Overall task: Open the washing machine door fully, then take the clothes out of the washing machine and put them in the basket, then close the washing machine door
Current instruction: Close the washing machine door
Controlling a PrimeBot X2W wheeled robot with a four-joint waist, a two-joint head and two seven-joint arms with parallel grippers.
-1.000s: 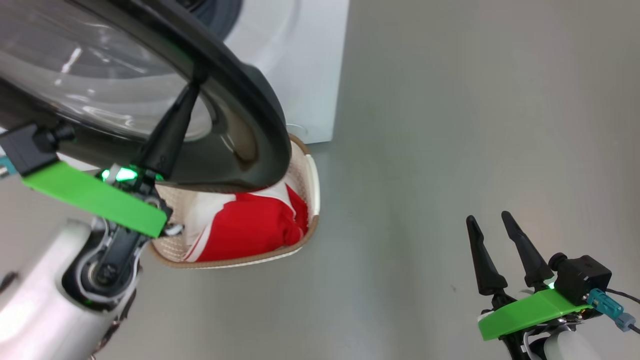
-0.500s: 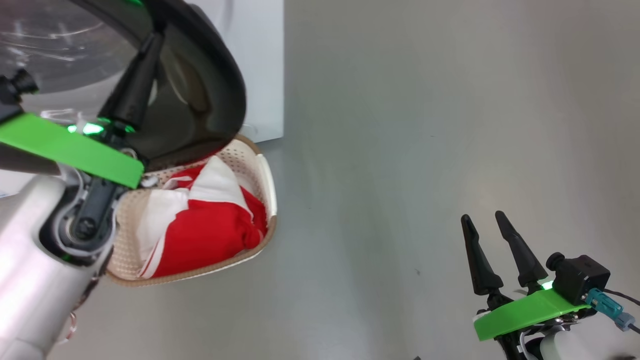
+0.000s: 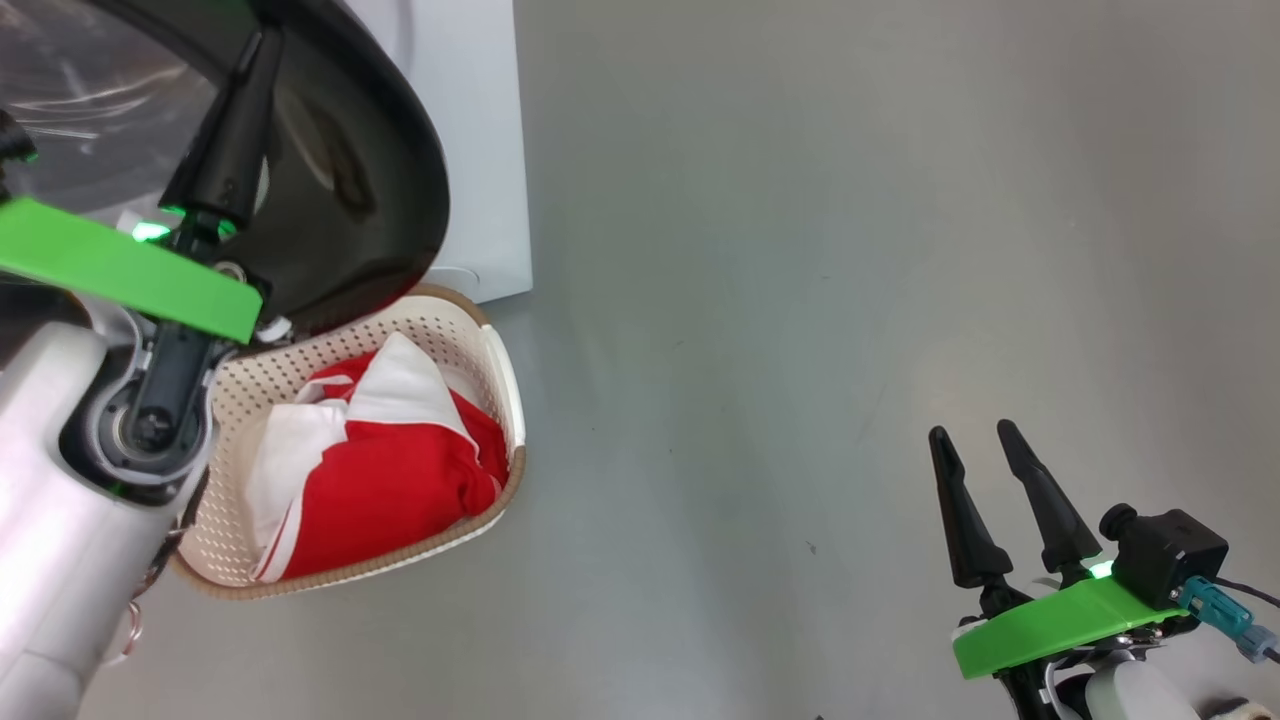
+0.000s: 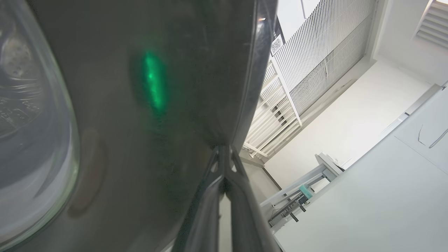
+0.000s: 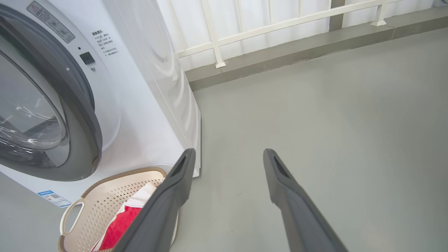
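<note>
The washing machine door [image 3: 380, 200], black-rimmed with a clear bowl window, stands at the upper left, close to the white washing machine [image 3: 470, 150]. My left gripper [image 3: 265, 45] is shut, and its fingers lie against the door's outer rim [image 4: 140, 140]. Below the door sits the cream basket [image 3: 500, 380] holding the red and white clothes [image 3: 400, 470]. Low on the right my right gripper [image 3: 972, 432] hangs open over bare floor, holding nothing. In the right wrist view the door [image 5: 82, 115] is nearly against the washing machine [image 5: 140, 105], with the basket [image 5: 115, 176] and clothes [image 5: 119, 224] in front.
Grey floor [image 3: 850, 250] stretches to the right of the machine and basket. A white railing on a low kerb [image 5: 280, 24] runs behind the machine. My pale left forearm [image 3: 60, 520] overlaps the basket's left end.
The head camera has shifted. The door has swung closer to the machine with my left gripper against its rim, uncovering more of the basket. The right gripper has moved a little.
</note>
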